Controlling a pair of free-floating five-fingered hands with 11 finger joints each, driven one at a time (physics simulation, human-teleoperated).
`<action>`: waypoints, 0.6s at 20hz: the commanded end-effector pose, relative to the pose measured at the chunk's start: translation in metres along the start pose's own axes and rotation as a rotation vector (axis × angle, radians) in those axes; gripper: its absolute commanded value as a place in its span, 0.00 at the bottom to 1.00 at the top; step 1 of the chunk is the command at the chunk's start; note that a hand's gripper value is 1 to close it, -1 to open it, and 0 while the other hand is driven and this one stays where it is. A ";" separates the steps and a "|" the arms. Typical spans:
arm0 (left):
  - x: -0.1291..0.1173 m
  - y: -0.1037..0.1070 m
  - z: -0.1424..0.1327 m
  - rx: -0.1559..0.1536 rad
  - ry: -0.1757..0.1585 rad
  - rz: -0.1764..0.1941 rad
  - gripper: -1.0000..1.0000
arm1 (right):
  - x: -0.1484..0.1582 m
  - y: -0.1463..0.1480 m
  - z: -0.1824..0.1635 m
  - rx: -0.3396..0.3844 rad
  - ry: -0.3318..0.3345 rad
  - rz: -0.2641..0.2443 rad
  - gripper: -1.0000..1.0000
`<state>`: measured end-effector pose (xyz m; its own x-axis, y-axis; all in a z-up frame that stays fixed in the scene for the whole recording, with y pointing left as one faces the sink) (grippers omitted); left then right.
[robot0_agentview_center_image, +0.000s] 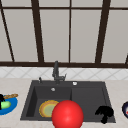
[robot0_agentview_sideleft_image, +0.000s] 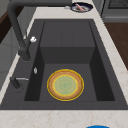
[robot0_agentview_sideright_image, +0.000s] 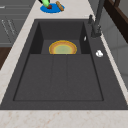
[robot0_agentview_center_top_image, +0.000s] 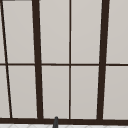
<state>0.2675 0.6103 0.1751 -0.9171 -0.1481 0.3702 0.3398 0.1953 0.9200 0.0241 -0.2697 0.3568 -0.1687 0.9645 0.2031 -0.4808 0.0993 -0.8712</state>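
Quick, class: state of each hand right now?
Left hand: at the blue plate, on a green item; grip cannot be told.
Right hand: fingers curled, holding nothing.

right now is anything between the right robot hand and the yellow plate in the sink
In the front view a red ball lies between the right robot hand and the plate, covering the plate's right edge. Its depth cannot be told; the side views show bare sink floor beside the plate.

Matte black right hand (robot0_agentview_center_image: 104, 113), human-like shape, no arm, unmarked
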 end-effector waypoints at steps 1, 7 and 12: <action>0.000 -0.003 0.017 0.008 -0.019 0.023 1.00 | 0.000 0.000 0.000 0.000 0.000 0.000 0.50; -0.002 -0.014 0.021 0.057 -0.038 0.014 1.00 | 0.000 0.000 0.000 0.000 0.000 0.000 0.50; 0.014 -0.013 0.021 0.087 -0.071 -0.003 1.00 | 0.000 0.000 0.000 0.000 0.000 0.000 0.50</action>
<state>0.2564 0.6257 0.1662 -0.9213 -0.1081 0.3734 0.3320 0.2808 0.9005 0.0241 -0.2697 0.3568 -0.1687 0.9645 0.2031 -0.4808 0.0993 -0.8712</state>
